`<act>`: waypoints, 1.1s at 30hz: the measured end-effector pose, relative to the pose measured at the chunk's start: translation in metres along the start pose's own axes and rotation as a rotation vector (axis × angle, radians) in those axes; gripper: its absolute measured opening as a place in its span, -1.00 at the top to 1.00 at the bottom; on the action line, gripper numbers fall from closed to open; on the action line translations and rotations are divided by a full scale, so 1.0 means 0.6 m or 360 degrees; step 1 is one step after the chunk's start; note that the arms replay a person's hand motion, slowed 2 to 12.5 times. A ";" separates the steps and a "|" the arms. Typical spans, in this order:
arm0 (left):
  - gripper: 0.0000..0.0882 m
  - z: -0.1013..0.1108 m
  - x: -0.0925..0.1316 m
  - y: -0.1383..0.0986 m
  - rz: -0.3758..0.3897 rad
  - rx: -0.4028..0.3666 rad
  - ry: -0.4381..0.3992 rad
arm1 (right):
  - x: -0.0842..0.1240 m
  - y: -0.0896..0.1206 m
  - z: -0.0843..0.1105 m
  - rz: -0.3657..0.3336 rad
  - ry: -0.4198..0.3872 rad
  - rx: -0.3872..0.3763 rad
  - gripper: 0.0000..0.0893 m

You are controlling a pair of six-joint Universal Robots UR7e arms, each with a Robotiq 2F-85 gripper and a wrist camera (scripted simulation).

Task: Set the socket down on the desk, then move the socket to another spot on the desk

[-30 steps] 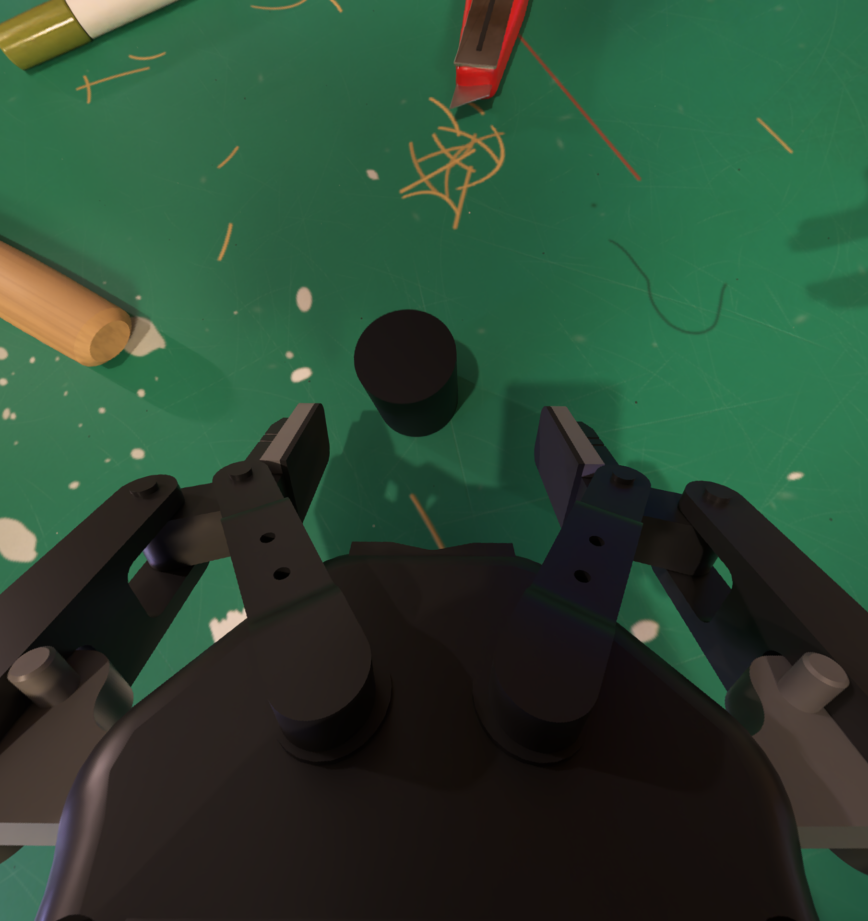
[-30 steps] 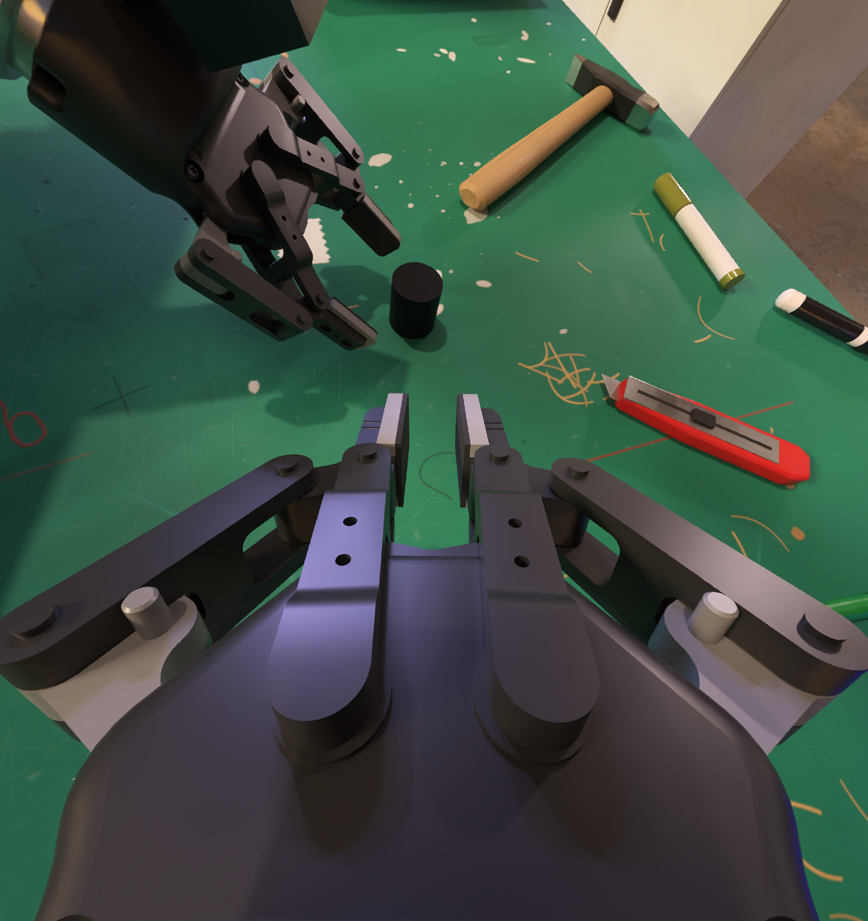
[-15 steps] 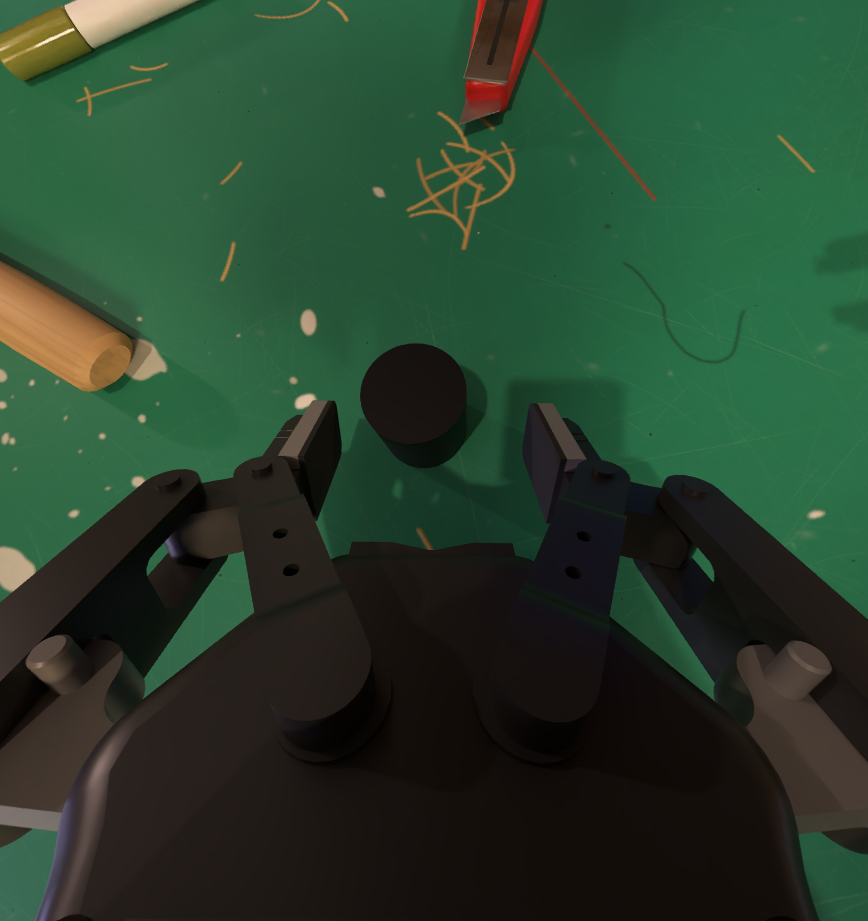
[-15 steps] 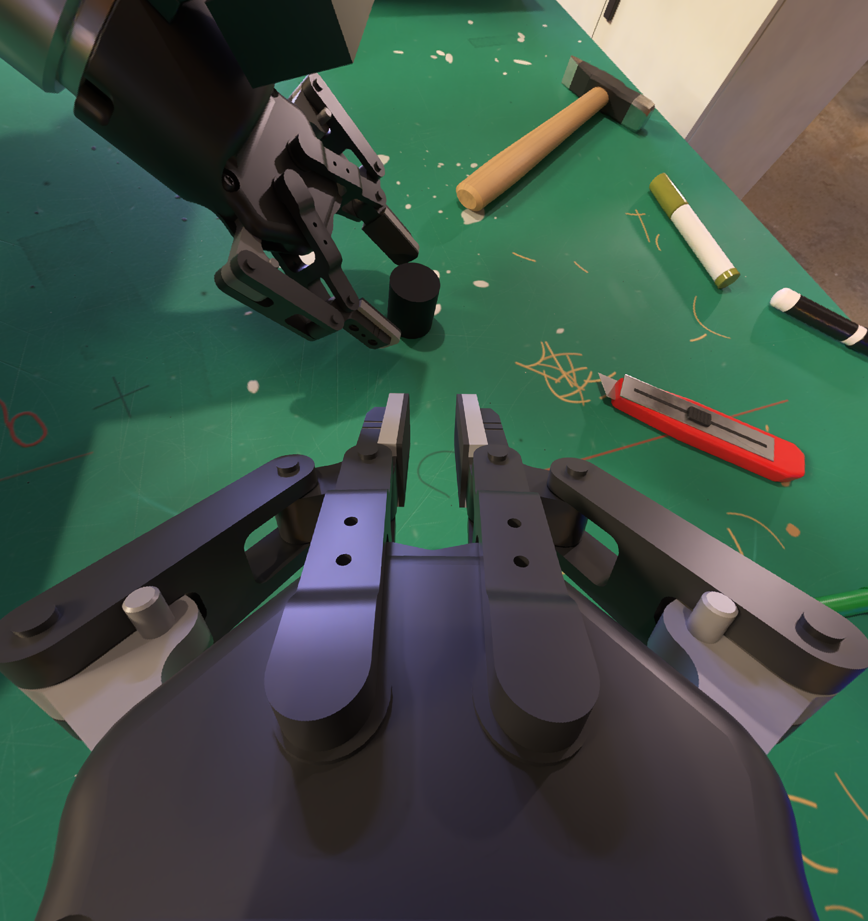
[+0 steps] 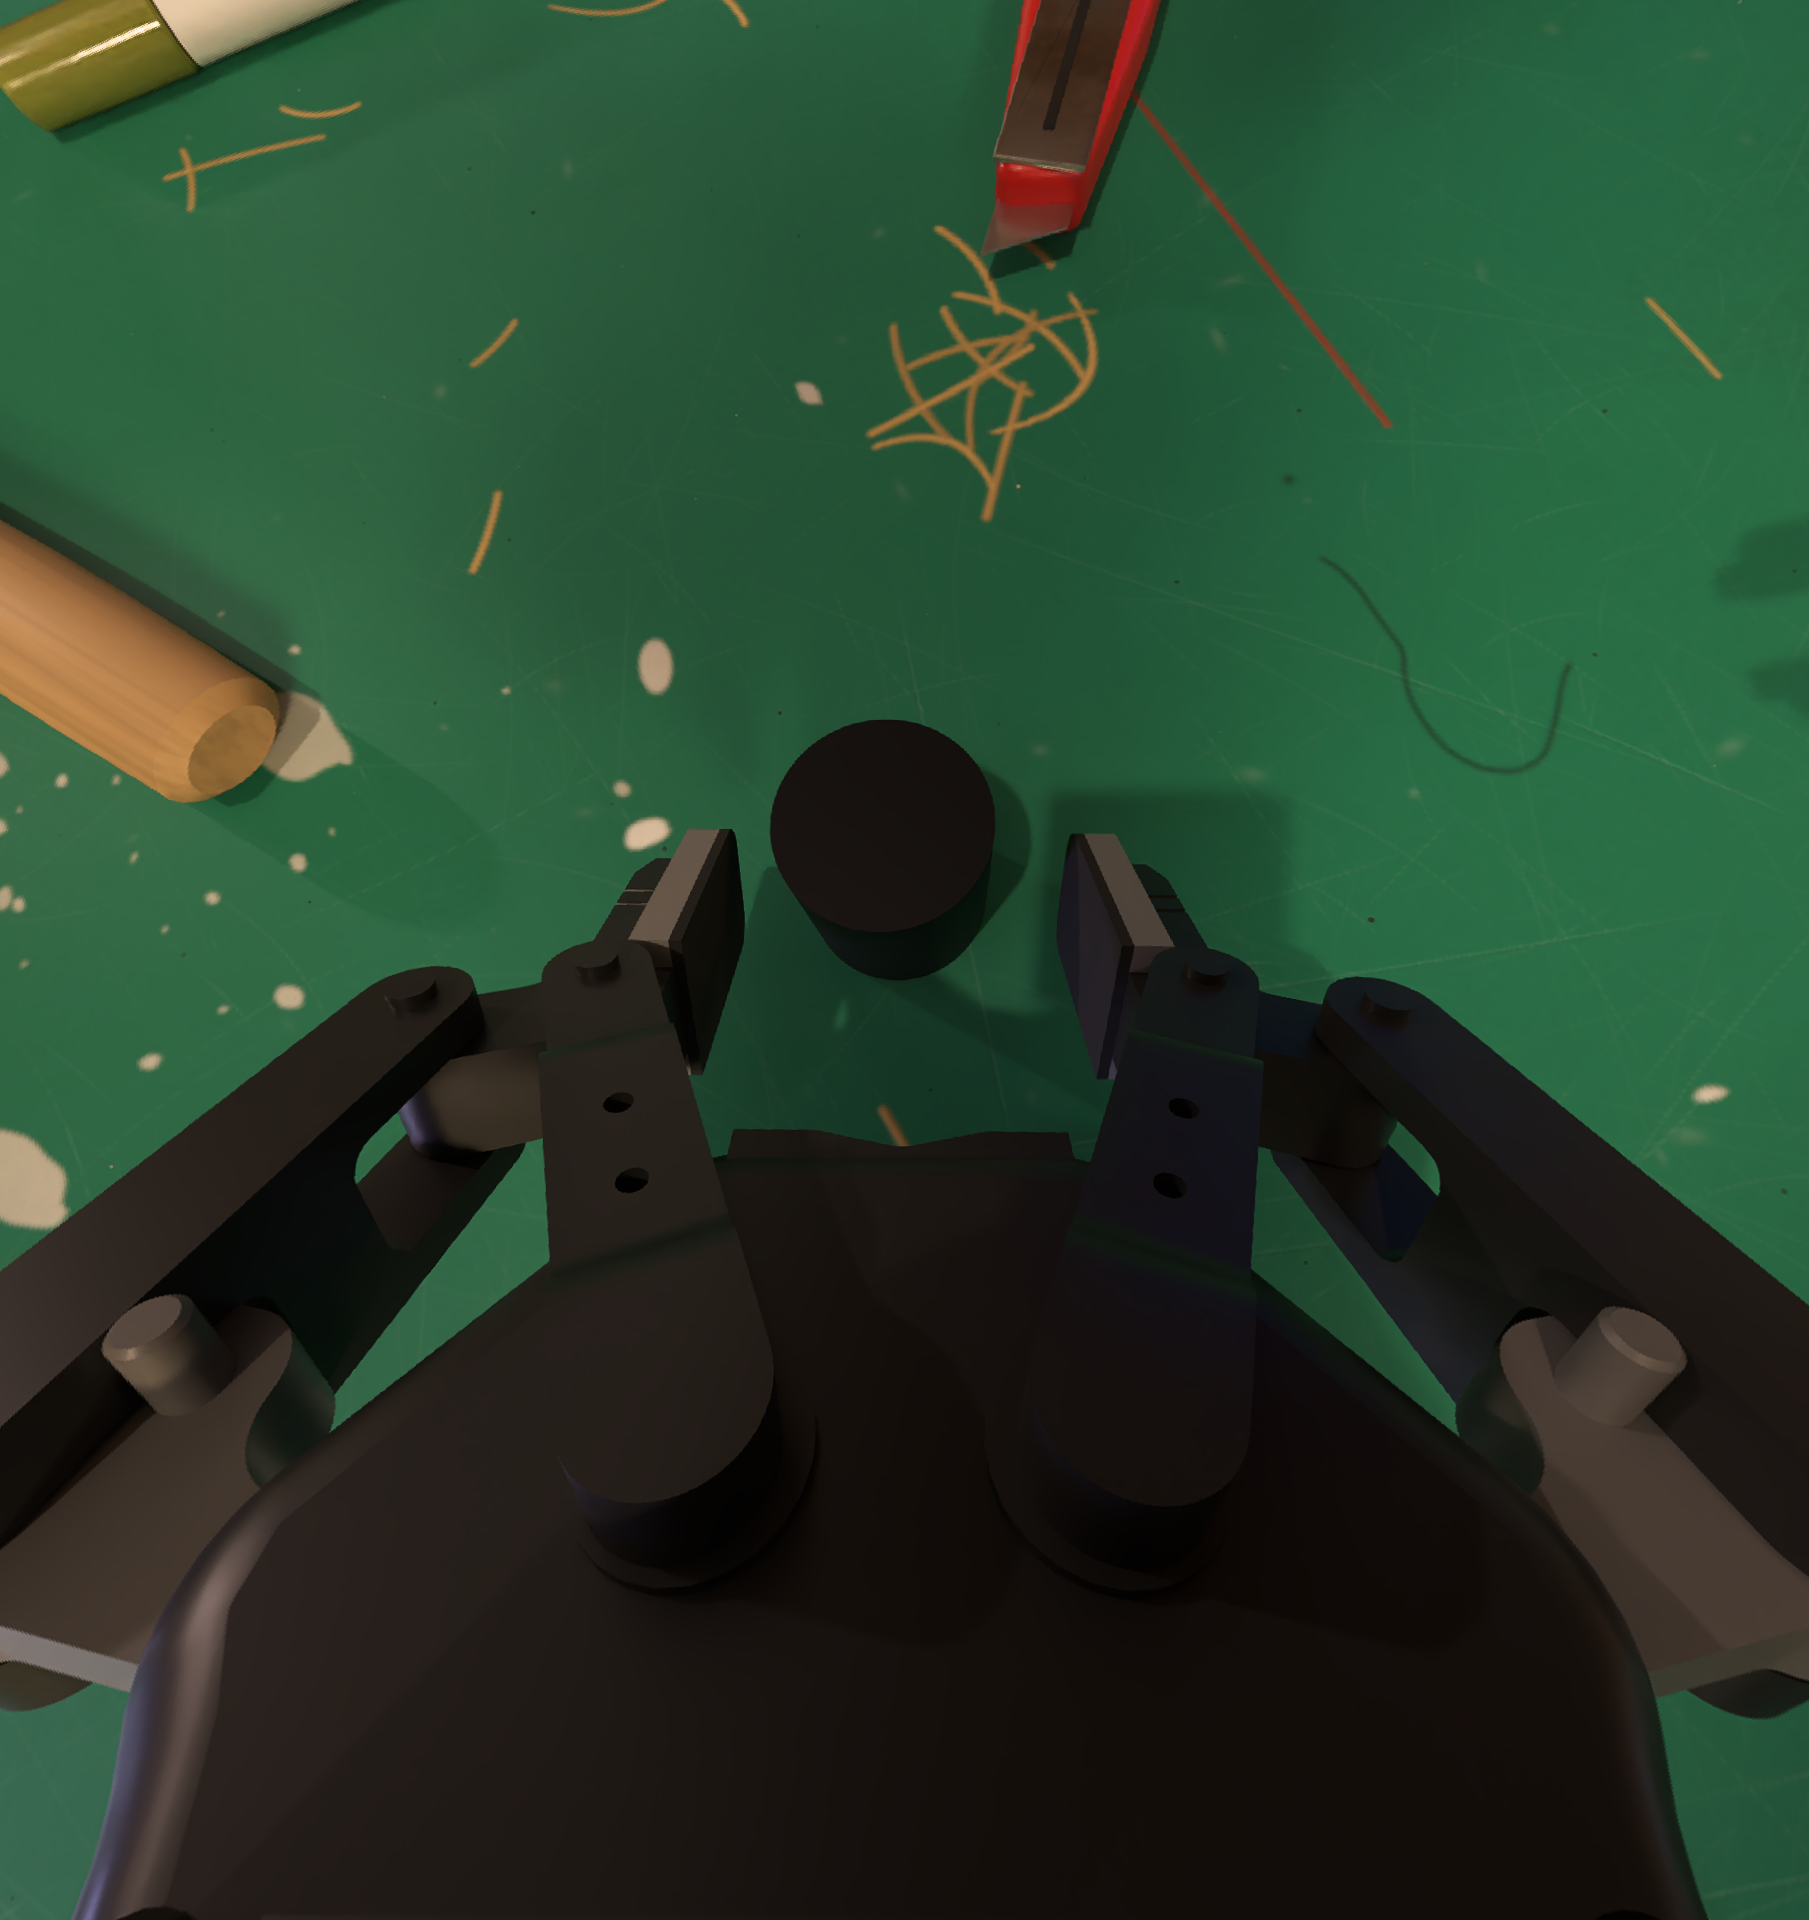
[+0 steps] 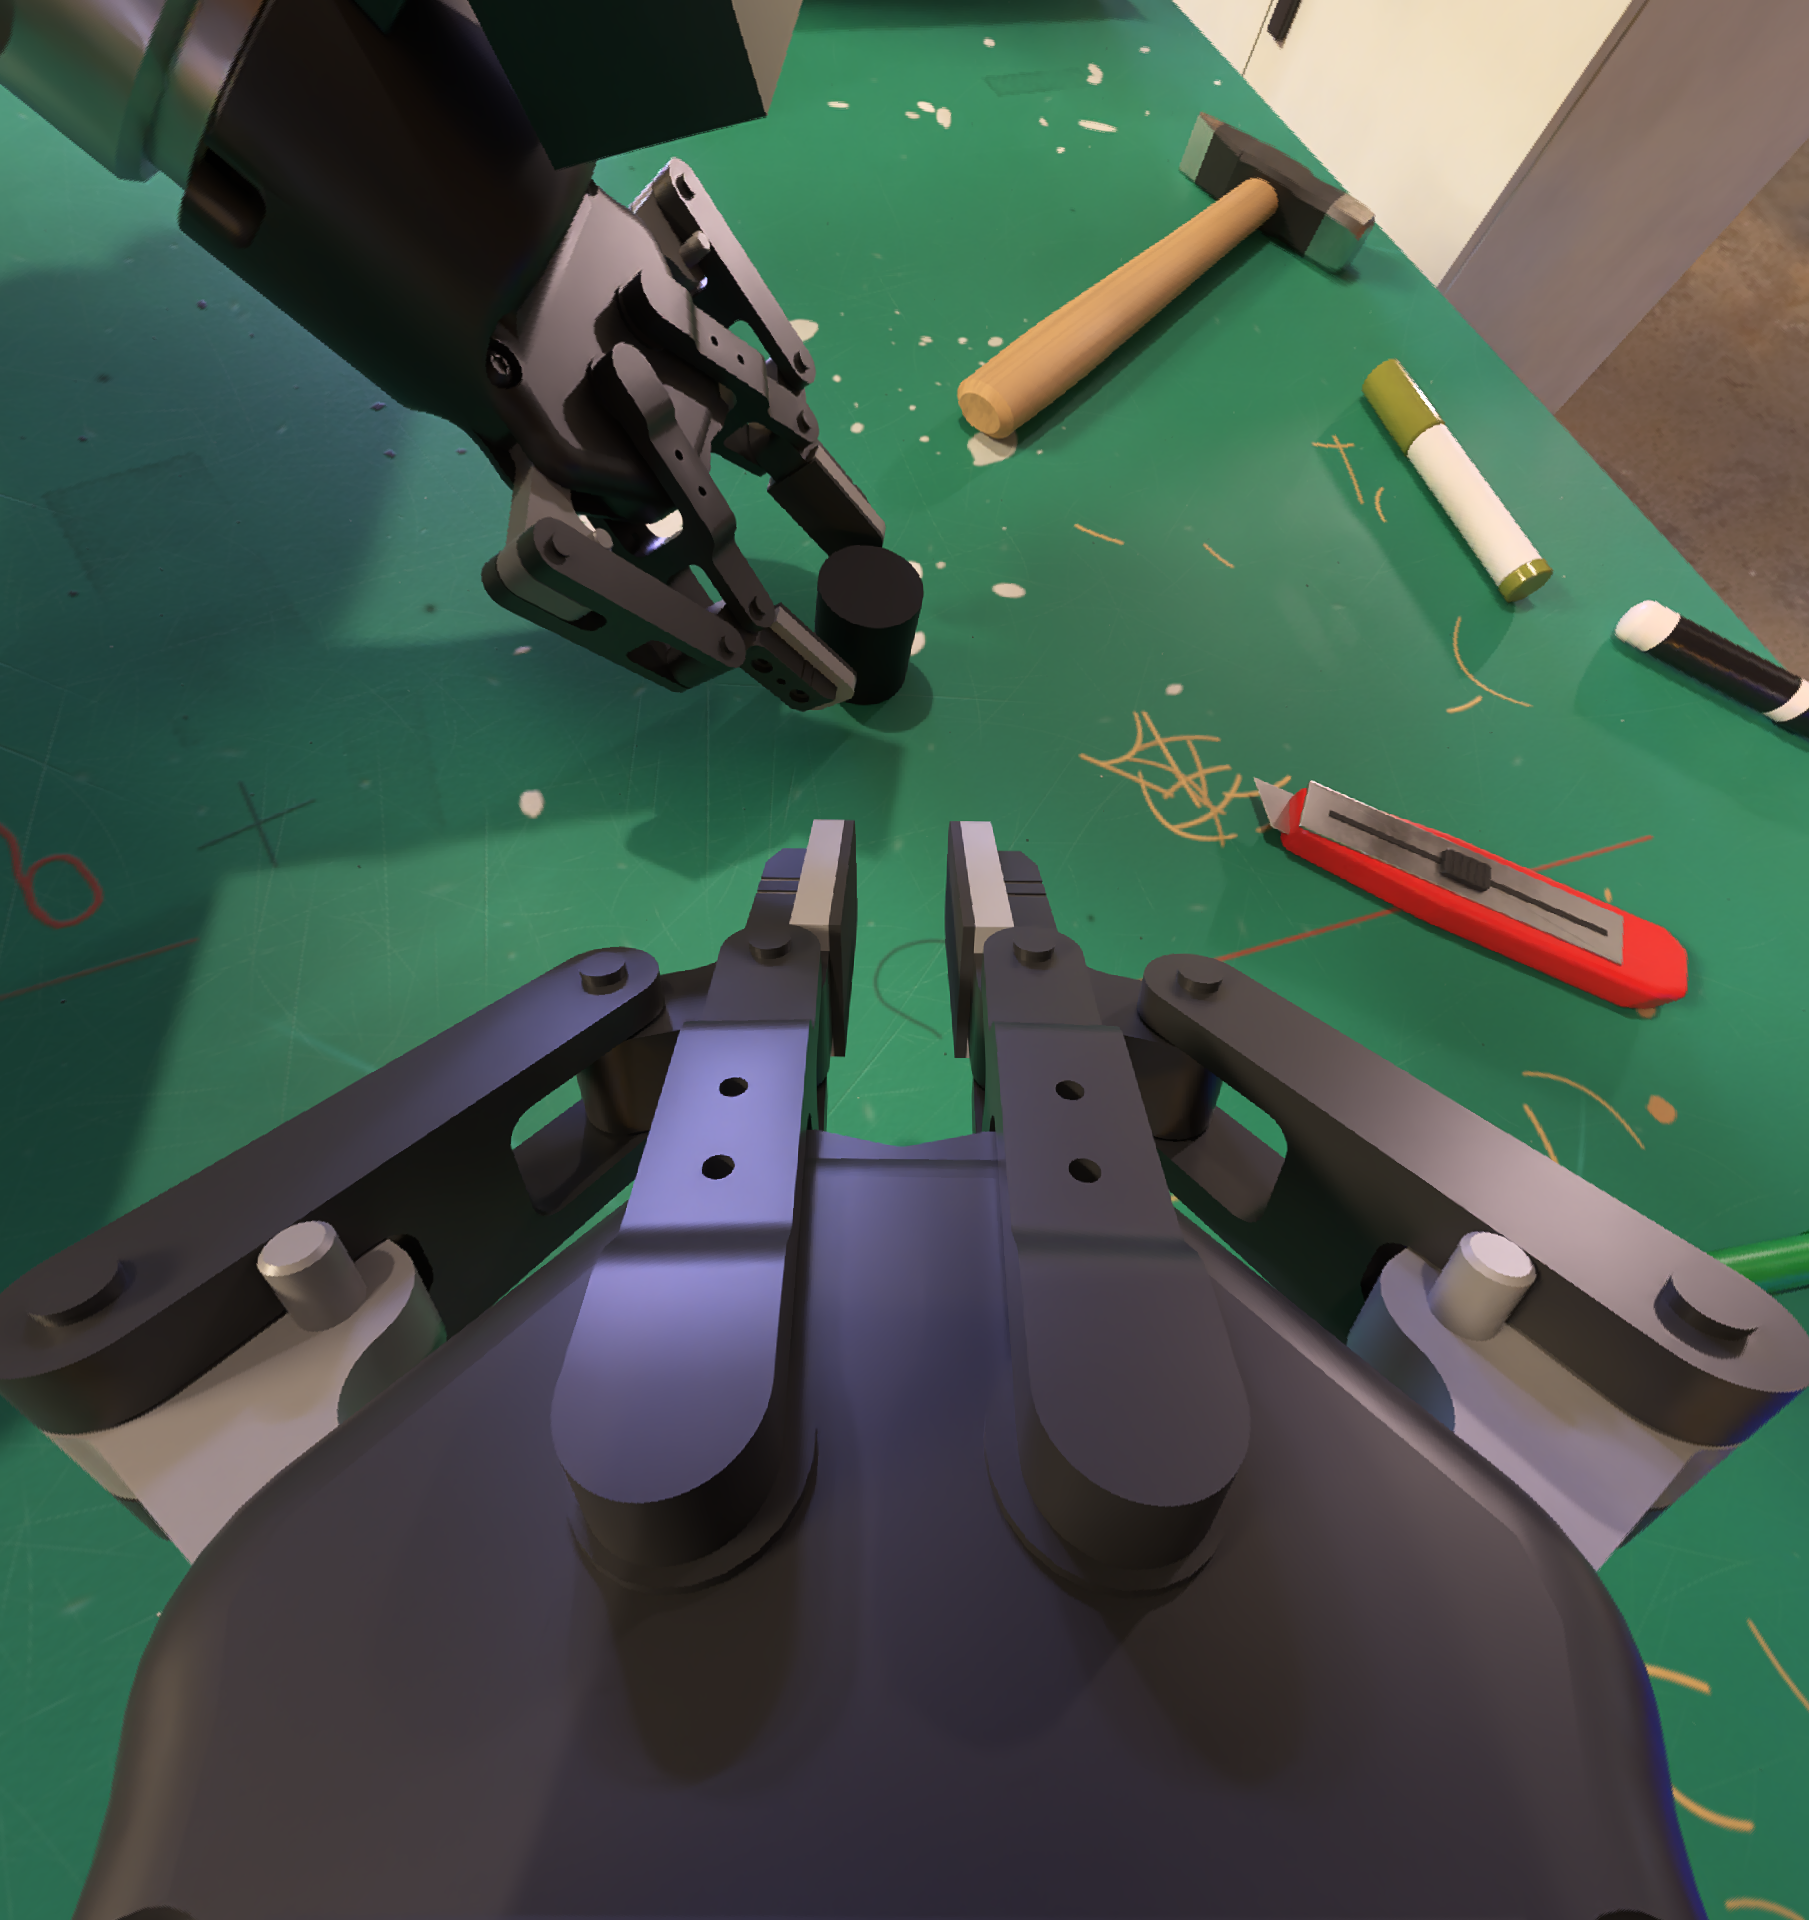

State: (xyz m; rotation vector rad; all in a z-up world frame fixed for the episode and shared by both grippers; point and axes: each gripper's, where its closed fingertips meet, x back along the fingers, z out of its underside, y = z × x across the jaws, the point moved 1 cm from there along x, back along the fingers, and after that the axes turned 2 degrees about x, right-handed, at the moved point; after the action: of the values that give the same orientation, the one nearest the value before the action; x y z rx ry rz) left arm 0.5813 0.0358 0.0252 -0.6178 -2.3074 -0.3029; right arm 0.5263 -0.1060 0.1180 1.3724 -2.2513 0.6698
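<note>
The socket (image 5: 882, 821) is a short black cylinder standing upright on the green desk (image 5: 1295, 935). My left gripper (image 5: 900, 847) is open, with one finger on each side of the socket and small gaps showing between the pads and it. In the right wrist view the left gripper (image 6: 843, 603) reaches down from the upper left around the socket (image 6: 874, 623). My right gripper (image 6: 902, 831) hovers nearer the desk's front, empty, its pads a narrow gap apart.
A wooden-handled hammer (image 6: 1139, 291) lies beyond the socket, its handle end (image 5: 152, 707) to the left. A red utility knife (image 6: 1471, 894), a green-capped marker (image 6: 1456, 483), a black marker (image 6: 1741, 675) and a green object (image 6: 1804, 1252) lie to the right.
My left gripper has moved forward and down to the socket, so its fingers now straddle it, and they have narrowed. The socket and my right gripper have not moved.
</note>
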 end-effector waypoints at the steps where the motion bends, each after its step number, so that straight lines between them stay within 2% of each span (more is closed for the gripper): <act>1: -0.24 0.000 0.000 0.000 -0.0001 0.0002 0.0000 | 0.000 0.000 0.000 -0.0001 0.0001 0.0000 0.65; 12: -0.25 -0.003 -0.003 0.005 0.0001 0.0017 0.0000 | -0.002 0.002 0.001 -0.0011 0.0008 0.0001 0.65; 21: -0.23 -0.004 -0.005 0.002 0.0022 -0.0022 0.0000 | -0.001 0.002 0.001 -0.0010 0.0006 0.0002 0.66; 33: -0.04 -0.007 -0.007 0.002 0.0026 -0.0063 -0.0005 | 0.000 0.000 0.001 -0.0005 0.0006 -0.0001 0.68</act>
State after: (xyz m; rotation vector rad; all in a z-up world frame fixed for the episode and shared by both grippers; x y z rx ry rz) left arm 0.5869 0.0340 0.0252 -0.6567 -2.3030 -0.3410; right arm 0.5259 -0.1065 0.1175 1.3731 -2.2458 0.6699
